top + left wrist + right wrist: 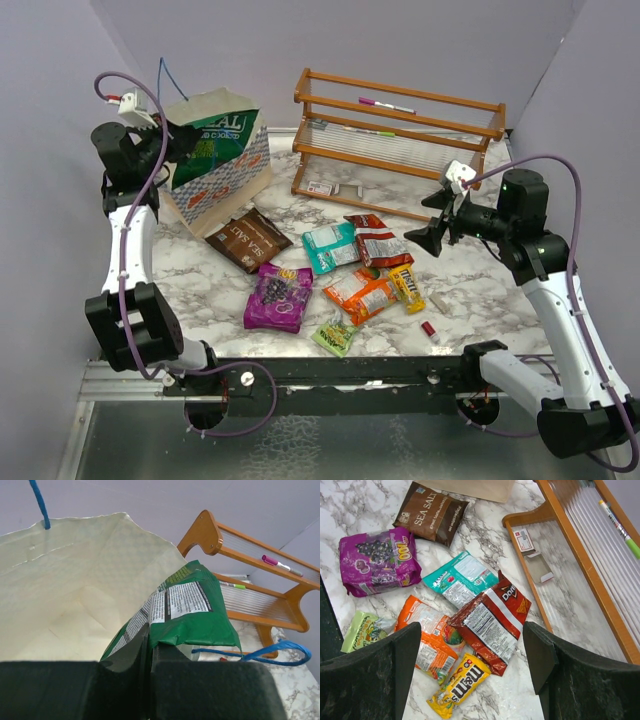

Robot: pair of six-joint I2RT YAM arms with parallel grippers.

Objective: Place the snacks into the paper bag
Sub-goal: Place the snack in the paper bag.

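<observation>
While left end effector (149, 655) pinches green snack packet (197, 622), bag (75, 575) beyond.

Robotics lab test cell. Boxed in by plain lilac panels (400, 40) behind and on both sides of a wooden rack (400, 135). Marble-look table (200, 280) beneath the rack. In front of the rack, at the table's near edge, a black rail (330, 372) carrying two arms (125, 250) trailing purple cables (576, 205). Snacks (330, 248) spread between rack and rail.
</observation>
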